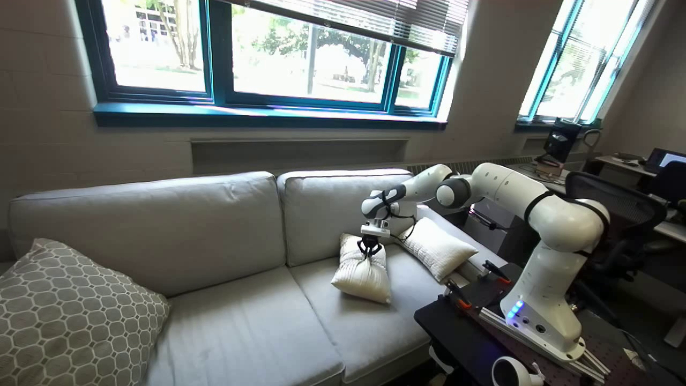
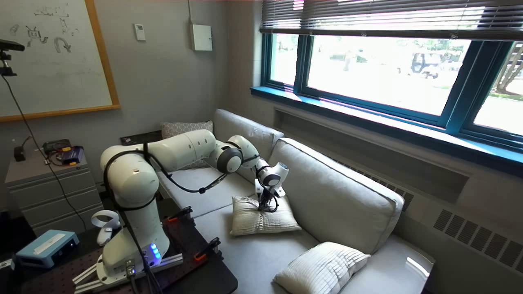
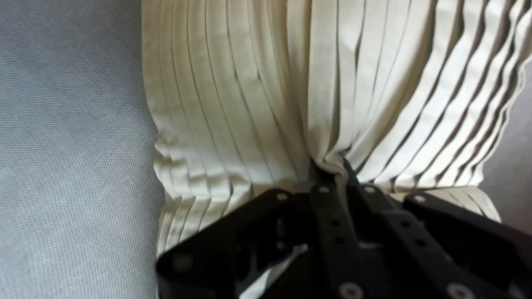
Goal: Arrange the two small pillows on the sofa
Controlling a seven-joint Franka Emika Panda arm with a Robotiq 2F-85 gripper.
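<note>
**Gripper (image 1: 369, 252) pinching a small pillow (image 1: 362, 280) on the sofa (image 1: 230, 327)**

In an exterior view, a grey patterned cushion (image 1: 75, 316) is sitting well left of the jaws. The jaws are pointing down and clenching a fold of the small pillow, which is resting on the sofa beneath them, its pleats converging on the fingers (image 3: 326, 207). Just right of the jaws, apart from the pinched one, the second small pillow (image 1: 437, 247) is lying by the padded arm (image 1: 484, 254).

Daylight fills the blue-framed window (image 2: 380, 77) beneath partly lowered blinds (image 2: 388, 20).
</note>
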